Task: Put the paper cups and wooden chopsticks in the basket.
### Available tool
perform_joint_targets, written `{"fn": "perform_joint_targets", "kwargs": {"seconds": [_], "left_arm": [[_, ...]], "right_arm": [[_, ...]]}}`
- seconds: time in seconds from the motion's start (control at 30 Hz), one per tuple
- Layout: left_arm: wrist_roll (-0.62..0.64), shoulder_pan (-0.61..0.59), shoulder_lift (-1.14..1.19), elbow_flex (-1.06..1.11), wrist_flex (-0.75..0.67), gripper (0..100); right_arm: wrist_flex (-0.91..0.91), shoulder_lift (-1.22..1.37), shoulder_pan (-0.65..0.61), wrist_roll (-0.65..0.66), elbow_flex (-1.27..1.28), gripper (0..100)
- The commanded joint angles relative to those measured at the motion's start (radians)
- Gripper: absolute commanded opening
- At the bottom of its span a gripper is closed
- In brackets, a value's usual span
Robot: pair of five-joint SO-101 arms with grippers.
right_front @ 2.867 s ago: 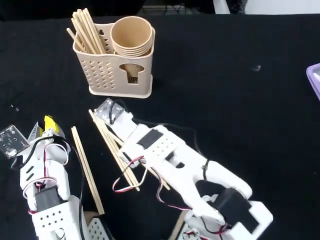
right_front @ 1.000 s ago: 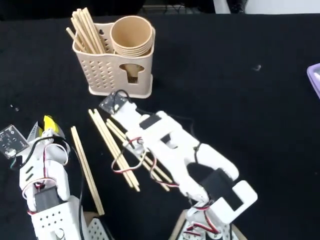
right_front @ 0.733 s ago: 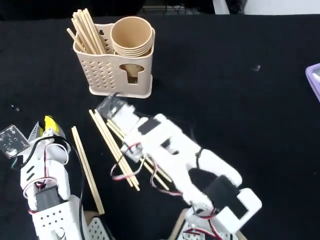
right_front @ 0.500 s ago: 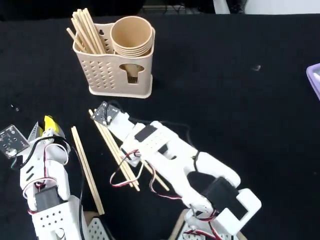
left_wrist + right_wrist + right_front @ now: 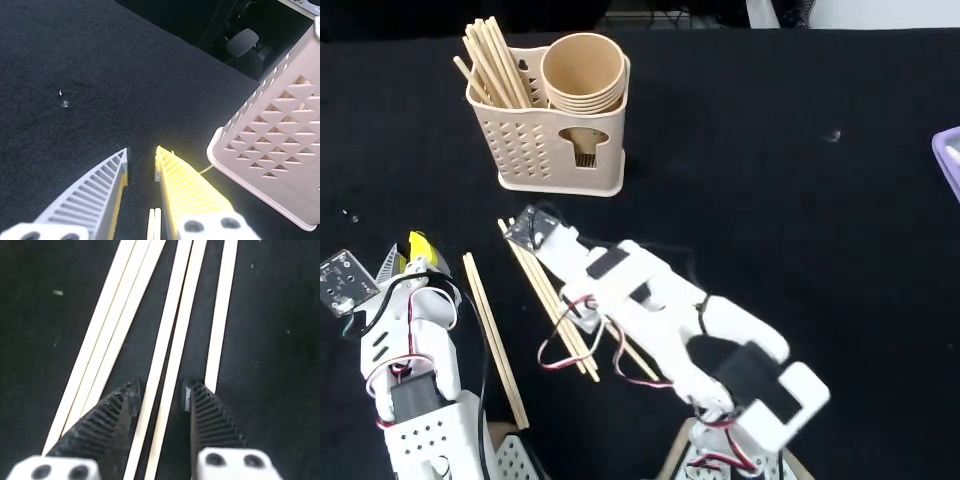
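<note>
A beige basket [image 5: 545,150] stands at the back left, holding stacked paper cups [image 5: 583,70] and a bundle of wooden chopsticks [image 5: 495,65]. Several loose chopsticks [image 5: 555,310] lie on the black table in front of it. My right gripper [image 5: 161,390] is low over them and open, its black fingers straddling one pair of chopsticks [image 5: 172,345], with other sticks on either side. My left gripper [image 5: 142,151] rests at the near left, slightly open and holding nothing. A further chopstick pair [image 5: 495,340] lies beside it. The left wrist view has the basket [image 5: 270,150] off to the right.
The right arm's white body [image 5: 670,320] and loose wires cover part of the chopstick pile. A purple object [image 5: 948,155] pokes in at the right edge. Black tabletop stretches to the right of the basket.
The right arm's wrist has shifted a little over the loose chopsticks and lowered onto them. The left arm and the basket have not moved.
</note>
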Motion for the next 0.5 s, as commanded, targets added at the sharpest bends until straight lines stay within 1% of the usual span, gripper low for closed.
{"fn": "perform_joint_targets", "kwargs": {"seconds": [0.0, 0.1, 0.13, 0.27, 0.47], "left_arm": [[-0.006, 0.004, -0.006, 0.024, -0.014, 10], [-0.006, 0.004, -0.006, 0.024, -0.014, 10], [-0.006, 0.004, -0.006, 0.024, -0.014, 10], [-0.006, 0.004, -0.006, 0.024, -0.014, 10], [-0.006, 0.005, -0.006, 0.024, -0.014, 10]], "right_arm": [[0.026, 0.067, -0.008, 0.003, -0.108, 13.0], [0.035, 0.054, -0.006, 0.003, -0.116, 0.3], [0.044, 0.045, -0.006, 0.003, -0.116, 2.2], [0.077, -0.042, -0.005, 0.008, -0.094, 1.0], [0.17, -0.329, -0.003, 0.008, -0.045, 1.0]]}}
